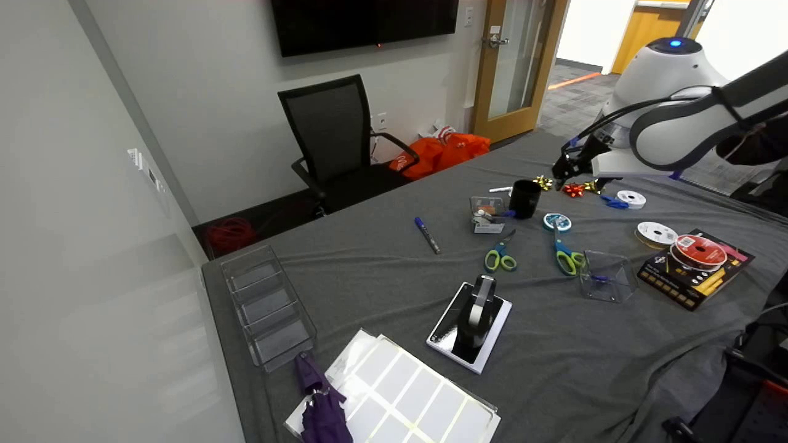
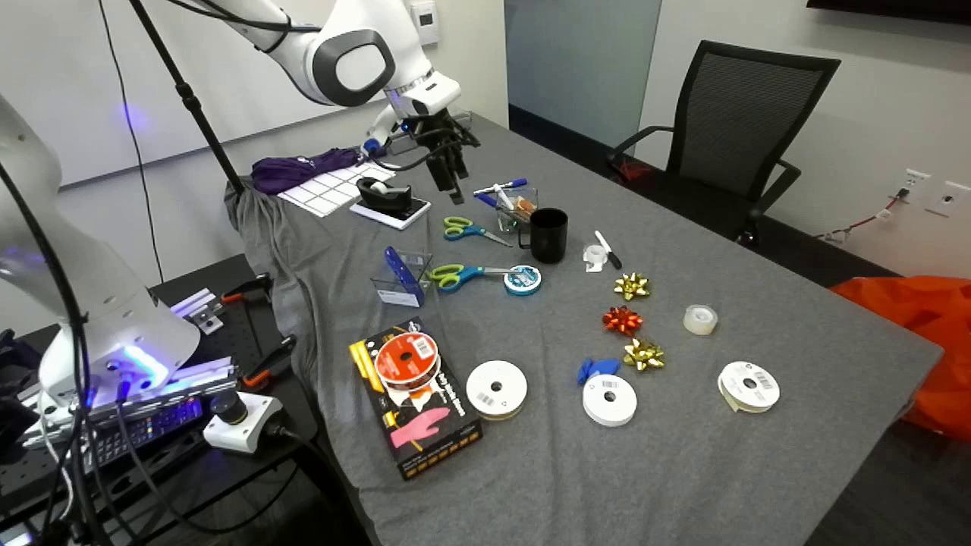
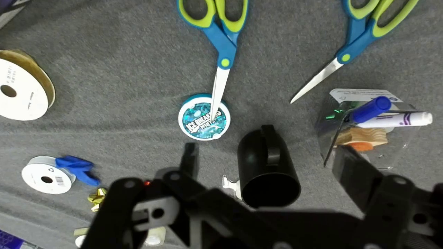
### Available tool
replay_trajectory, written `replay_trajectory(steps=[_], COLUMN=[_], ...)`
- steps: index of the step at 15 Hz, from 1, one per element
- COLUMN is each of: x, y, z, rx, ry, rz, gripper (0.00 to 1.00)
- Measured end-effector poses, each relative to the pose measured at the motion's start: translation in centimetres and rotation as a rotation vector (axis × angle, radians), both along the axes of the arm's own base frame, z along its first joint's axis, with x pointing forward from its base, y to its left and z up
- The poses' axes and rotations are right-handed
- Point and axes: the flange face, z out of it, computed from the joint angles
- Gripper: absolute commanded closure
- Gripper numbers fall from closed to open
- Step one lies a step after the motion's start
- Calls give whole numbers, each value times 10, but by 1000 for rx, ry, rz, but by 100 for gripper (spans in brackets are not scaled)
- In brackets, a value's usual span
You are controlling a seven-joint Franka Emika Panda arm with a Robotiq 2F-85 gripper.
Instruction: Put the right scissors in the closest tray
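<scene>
Two near-identical scissors with light-green loops and blue shanks lie on the grey cloth. One pair (image 1: 561, 249) rests its blade tip on a mint tin (image 1: 557, 222); it is the right-hand one in this exterior view and the left-hand one in the wrist view (image 3: 221, 45). The second pair (image 1: 500, 253) lies beside it, also in the wrist view (image 3: 360, 39). A small clear tray (image 2: 415, 262), with a blue object in it, stands by the green loops of the first pair. My gripper (image 2: 457, 186) is open and empty, above the table; in the wrist view its fingers (image 3: 268, 154) stand apart over the mug.
A black mug (image 3: 266, 155) and a clear box of markers (image 1: 488, 215) stand near the scissors. A tape dispenser (image 1: 479, 314) and a divided clear organizer (image 1: 269, 307) lie farther off. A black box (image 2: 410, 432) carries a red spool (image 2: 407, 359).
</scene>
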Motion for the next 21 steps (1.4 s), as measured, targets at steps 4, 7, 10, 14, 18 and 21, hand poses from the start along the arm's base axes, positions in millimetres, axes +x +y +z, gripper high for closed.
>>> replay_trajectory(steps=[4,7,10,14,18,21], x=[1,-3,-9,-12,-14,-15], y=[2,0,-9,-15,-14,-10], z=[1,-15,-52,-98,-134,-155], rx=[6,8,1,-2,11,25], ry=[-2,17,51,34,-2,-16], rz=[-3,-5,-7,-3,-20,-39], gripper=[0,0,0,0,0,0])
